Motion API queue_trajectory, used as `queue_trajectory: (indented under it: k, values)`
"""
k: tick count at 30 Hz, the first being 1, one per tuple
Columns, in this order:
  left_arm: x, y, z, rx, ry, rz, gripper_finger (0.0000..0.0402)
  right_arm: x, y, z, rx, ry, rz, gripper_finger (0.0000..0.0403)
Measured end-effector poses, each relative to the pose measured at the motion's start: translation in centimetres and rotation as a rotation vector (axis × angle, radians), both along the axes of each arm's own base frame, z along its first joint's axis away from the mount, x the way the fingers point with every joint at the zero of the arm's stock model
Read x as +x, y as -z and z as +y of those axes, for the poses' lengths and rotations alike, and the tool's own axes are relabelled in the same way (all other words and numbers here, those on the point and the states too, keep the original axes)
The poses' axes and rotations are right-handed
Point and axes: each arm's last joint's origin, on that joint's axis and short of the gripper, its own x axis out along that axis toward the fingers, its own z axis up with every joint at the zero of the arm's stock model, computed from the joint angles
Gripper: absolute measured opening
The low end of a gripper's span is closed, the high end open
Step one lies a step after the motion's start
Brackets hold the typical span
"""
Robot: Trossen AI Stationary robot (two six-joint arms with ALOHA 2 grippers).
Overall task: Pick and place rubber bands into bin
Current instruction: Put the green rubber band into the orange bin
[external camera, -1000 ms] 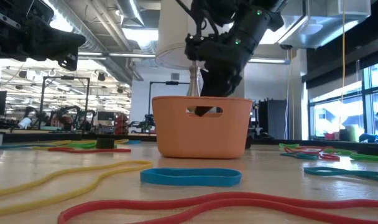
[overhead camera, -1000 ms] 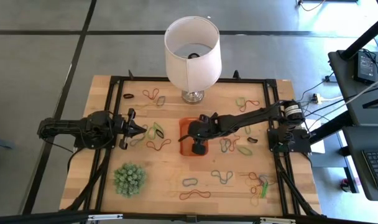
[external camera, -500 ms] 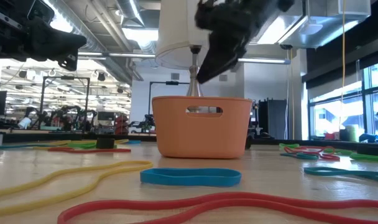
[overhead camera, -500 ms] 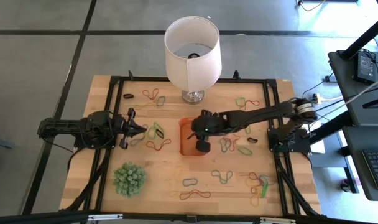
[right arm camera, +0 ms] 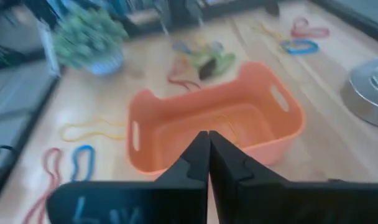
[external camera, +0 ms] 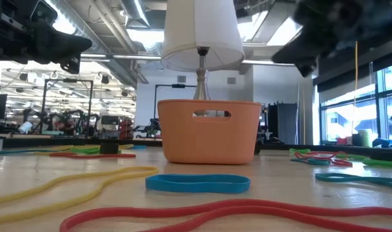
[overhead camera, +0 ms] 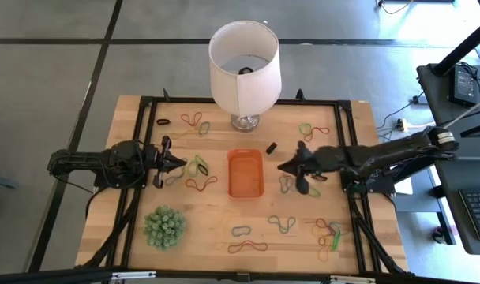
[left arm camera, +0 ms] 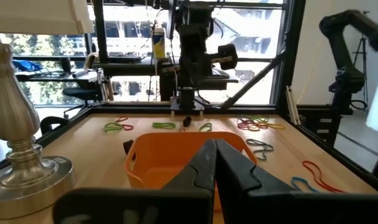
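Right wrist view first: my right gripper [right arm camera: 208, 146] has its fingers pressed together, nothing between them, aimed at the bin [right arm camera: 214, 121]. High view puts it off the bin's right side, above the table [overhead camera: 216, 237], near a loose cluster of rubber bands [overhead camera: 291, 185].

Left gripper [left arm camera: 214, 163] is closed too, empty, parked left of the bin, pointing at it.

Risks as I judge them: the bands are thin and lie flat, so a closing pinch can slide over one and come up empty. Several overlap near the right gripper, so I may drag up a tangle and shed some outside the bin. A low approach could nudge the light bin. The lamp [overhead camera: 244, 67] stands just behind it, so a wide swing could clip it.

Bin: small orange tray at table centre, upright, handle slots in its ends. I see a faint thin loop inside. Many bands remain scattered around it.
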Motion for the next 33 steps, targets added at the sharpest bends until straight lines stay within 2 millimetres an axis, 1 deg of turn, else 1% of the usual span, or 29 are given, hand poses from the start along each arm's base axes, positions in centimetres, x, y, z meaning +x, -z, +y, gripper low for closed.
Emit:
queue_trajectory:
  k: [3,6,10,12,16,19,22,25,28,31,33]
  values:
    - [0.0,0.0,0.1,-0.002,-0.038,0.000,0.0001,-1.7,2.3,0.1,0.014,-0.019,-0.089,0.0012]
    - [0.0,0.0,0.3,-0.006,-0.095,0.000,0.0001,-2.8,4.4,0.0,0.042,-0.018,-0.130,0.0006]
    - [-0.1,0.0,0.6,0.004,-0.224,0.001,0.0001,-4.0,6.9,-0.2,0.031,-0.016,-0.069,0.0003]
    - [-0.1,0.0,0.8,0.046,-0.288,0.010,0.0001,-4.4,7.6,-0.3,0.026,-0.015,-0.051,0.0008]
    - [0.1,0.2,1.0,0.128,-0.344,0.056,0.0001,-4.7,8.0,-0.3,-0.004,-0.024,-0.036,0.0020]
    - [0.4,0.4,1.0,0.138,-0.367,0.127,0.0001,-4.7,8.0,-0.3,-0.041,-0.036,-0.036,0.0022]
    - [0.8,-0.1,1.1,0.139,-0.374,0.202,0.0001,-4.7,8.0,-0.3,-0.017,-0.028,-0.037,0.0022]
    - [1.5,-1.3,1.2,0.150,-0.392,0.256,0.0001,-4.7,8.0,-0.3,-0.007,-0.025,-0.037,0.0023]
    - [2.6,-3.0,1.4,0.162,-0.475,0.295,0.0001,-4.7,8.0,-0.3,-0.058,-0.042,-0.036,0.0023]
    - [3.9,-4.7,1.7,0.183,-0.569,0.348,0.0001,-4.7,8.0,-0.3,-0.079,-0.049,-0.035,0.0023]
    - [5.0,-5.7,1.8,0.203,-0.597,0.405,0.0001,-4.7,8.0,-0.4,-0.080,-0.049,-0.035,0.0023]
